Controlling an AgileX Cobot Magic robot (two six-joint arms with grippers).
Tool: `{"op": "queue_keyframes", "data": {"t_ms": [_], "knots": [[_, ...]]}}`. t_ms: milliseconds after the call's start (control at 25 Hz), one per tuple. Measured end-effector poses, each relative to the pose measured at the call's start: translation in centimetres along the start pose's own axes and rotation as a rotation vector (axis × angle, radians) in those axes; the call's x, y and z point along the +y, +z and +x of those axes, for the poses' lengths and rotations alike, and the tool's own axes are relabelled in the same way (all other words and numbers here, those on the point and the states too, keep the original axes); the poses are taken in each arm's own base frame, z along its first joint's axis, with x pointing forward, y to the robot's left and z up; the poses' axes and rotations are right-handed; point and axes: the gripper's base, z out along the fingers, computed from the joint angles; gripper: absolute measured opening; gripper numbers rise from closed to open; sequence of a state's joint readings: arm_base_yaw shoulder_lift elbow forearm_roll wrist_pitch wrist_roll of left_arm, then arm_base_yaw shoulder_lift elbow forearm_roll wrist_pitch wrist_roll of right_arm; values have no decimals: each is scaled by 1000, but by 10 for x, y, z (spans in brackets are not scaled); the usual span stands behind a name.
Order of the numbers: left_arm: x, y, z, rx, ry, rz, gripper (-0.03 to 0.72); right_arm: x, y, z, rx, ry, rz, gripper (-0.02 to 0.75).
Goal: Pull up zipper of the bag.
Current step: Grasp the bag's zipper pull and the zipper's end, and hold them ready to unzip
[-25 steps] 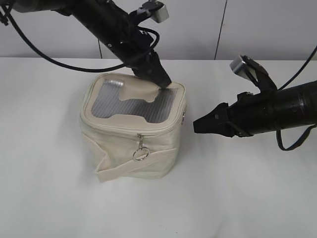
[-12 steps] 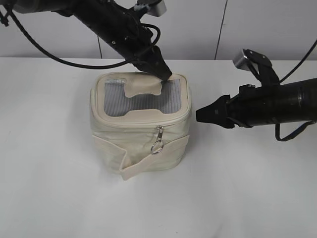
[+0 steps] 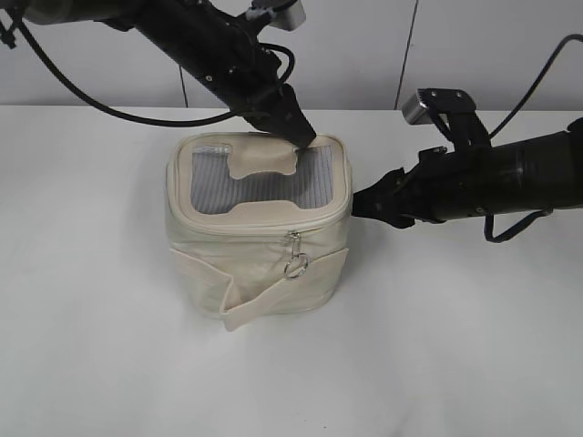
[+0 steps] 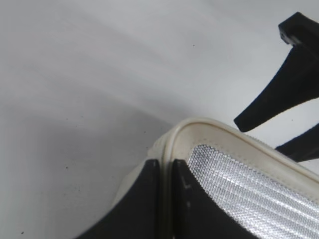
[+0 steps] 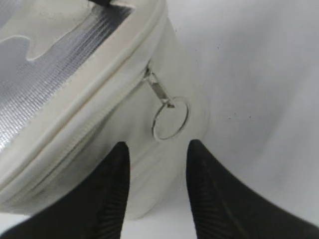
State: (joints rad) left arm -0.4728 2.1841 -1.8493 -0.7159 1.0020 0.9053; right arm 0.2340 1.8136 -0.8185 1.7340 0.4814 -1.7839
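White tabletop [image 3: 91, 346] carries the cream bag [image 3: 260, 246] near its middle. At the bag's far lid rim, the left gripper [image 3: 296, 134] pinches the edge. Beside the bag's right wall, the right gripper [image 3: 364, 205] spreads its jaws before a ring-pull zipper [image 5: 167, 112].

Bag [image 3: 260, 237] side slider visible ahead of right pincer [image 3: 360, 205] tips.

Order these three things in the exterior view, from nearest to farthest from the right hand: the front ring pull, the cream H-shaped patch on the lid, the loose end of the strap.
Measured from the right hand, which is beside the bag's right side:
1. Front ring pull, hanging on the bag's front, below the lid rim.
2. Cream H-shaped patch, on the lid, near the back edge.
3. Loose strap end, at the bag's lower front, by the table.
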Motion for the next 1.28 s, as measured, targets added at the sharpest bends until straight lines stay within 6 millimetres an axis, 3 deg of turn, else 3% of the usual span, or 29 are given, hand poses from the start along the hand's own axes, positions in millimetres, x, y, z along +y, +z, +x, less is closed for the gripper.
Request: {"op": "queue_keyframes", "data": {"t_ms": [280,720,800,880,960,1280], "knots": [[0,0,0,1,0,1,33,13,12,-8,21,-97,67,312],[0,0,0,2,1,1,33,3,35,-15,28,-90,81,311],[0,0,0,2,1,1,33,2,38,-21,17,-96,83,265],[0,0,0,3,0,1,33,3,39,-23,12,-97,83,111],[0,0,1,4,0,2,33,3,39,-22,17,-79,83,29],[0,0,0,2,-2,6,33,12,12,-20,74,-80,107,8]]}}
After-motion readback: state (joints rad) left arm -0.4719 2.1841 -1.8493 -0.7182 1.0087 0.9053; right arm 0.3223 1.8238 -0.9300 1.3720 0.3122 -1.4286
